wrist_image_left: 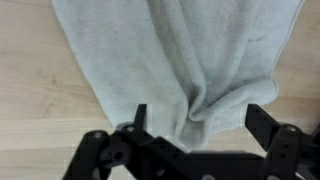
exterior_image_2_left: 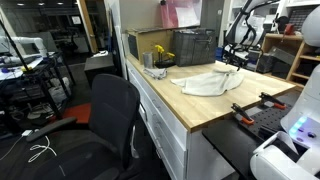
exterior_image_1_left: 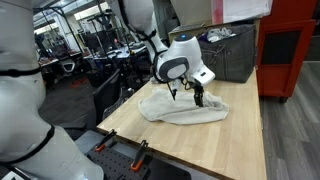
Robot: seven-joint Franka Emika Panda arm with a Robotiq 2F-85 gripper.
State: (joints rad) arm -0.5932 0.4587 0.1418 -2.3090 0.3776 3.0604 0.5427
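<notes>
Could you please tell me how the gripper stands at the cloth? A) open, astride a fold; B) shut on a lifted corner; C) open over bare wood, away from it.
A: the wrist view shows the gripper open, a finger on each side of a raised fold in the cloth on the table.

text: none legible | labels, brands: none legible | numbers, signs: none legible | views: both exterior views and wrist view, too small or blurred to show any lettering
</notes>
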